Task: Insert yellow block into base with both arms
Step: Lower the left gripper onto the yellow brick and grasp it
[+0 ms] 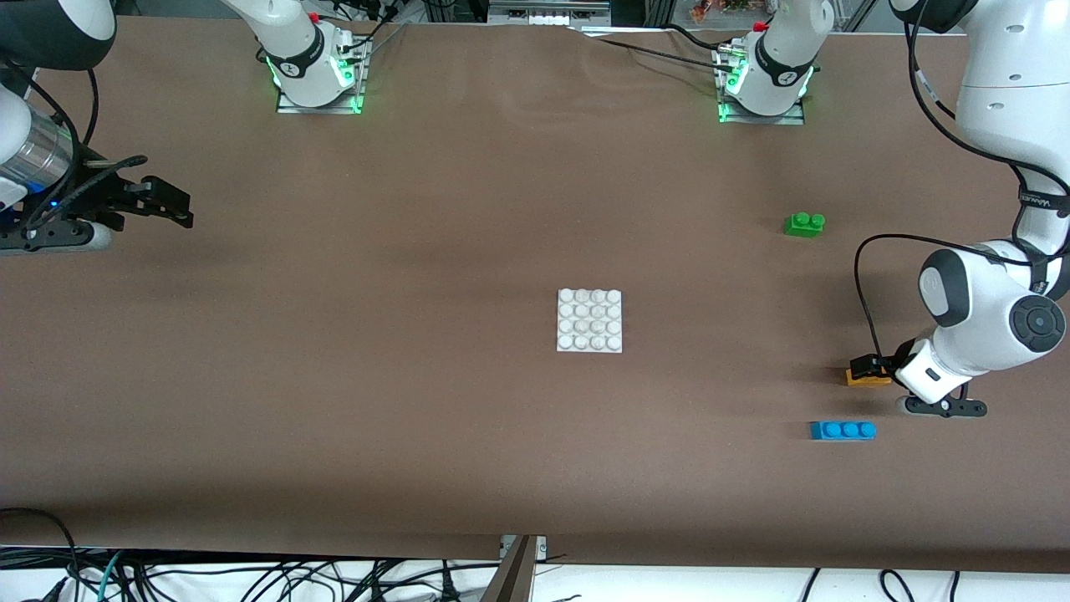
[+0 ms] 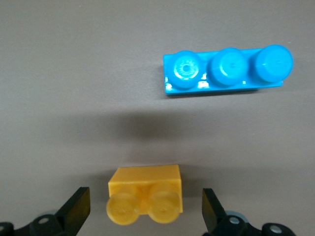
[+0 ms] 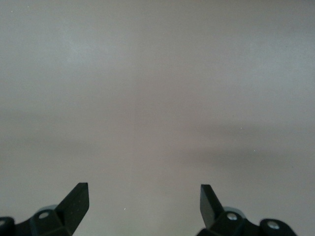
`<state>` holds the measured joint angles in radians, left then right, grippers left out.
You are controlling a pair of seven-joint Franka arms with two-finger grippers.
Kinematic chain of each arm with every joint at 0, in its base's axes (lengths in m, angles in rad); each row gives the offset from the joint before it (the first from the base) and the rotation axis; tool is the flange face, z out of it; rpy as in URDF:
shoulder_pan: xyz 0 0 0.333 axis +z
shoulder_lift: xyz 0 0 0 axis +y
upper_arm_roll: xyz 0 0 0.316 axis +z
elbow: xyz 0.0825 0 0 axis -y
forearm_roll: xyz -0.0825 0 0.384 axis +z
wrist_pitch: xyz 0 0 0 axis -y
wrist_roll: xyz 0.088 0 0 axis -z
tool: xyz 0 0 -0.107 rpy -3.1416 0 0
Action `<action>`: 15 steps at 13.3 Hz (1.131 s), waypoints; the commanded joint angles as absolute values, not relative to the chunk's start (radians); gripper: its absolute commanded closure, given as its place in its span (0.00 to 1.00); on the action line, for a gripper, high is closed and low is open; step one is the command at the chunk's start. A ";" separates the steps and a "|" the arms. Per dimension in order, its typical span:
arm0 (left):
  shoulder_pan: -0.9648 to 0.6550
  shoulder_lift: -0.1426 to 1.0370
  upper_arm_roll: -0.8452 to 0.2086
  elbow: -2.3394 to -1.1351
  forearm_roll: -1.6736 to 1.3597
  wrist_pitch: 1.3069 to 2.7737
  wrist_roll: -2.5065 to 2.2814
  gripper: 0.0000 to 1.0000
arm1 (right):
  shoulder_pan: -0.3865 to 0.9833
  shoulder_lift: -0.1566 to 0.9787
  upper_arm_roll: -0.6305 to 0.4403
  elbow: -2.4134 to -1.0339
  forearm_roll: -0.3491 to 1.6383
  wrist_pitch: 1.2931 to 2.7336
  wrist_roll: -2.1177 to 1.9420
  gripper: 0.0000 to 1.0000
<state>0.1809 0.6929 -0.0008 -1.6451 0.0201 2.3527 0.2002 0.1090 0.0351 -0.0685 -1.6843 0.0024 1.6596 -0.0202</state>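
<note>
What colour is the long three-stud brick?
Bright blue three-stud brick, clearest in the left wrist view.

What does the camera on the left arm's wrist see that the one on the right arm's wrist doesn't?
Only the left wrist view shows bricks: the yellow block lying between the open fingers of the left hand, with the blue brick beside it. Only the right wrist view shows the right hand, open over bare table. Both share the brown tabletop and two spread black fingertips.
</note>
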 commanded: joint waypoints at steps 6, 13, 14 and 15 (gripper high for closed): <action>0.183 0.753 0.003 -1.623 0.003 2.382 0.229 0.47 | 0.103 0.021 -0.060 -1.694 -0.006 1.647 -0.017 0.00; 0.158 0.628 -0.024 -1.603 -0.002 2.185 0.200 0.80 | 0.103 0.021 -0.061 -1.692 -0.006 1.646 -0.018 0.00; 0.140 0.583 -0.037 -1.603 -0.002 2.127 0.148 0.80 | 0.103 0.021 -0.060 -1.692 -0.006 1.646 -0.018 0.00; 0.109 0.550 -0.057 -1.601 -0.002 2.070 0.085 0.80 | 0.103 0.021 -0.060 -1.690 -0.006 1.647 -0.020 0.00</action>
<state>0.1633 0.6510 -0.0377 -1.5821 0.0188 2.1783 0.1647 0.1089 0.0351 -0.0679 -1.6855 0.0024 1.6564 -0.0201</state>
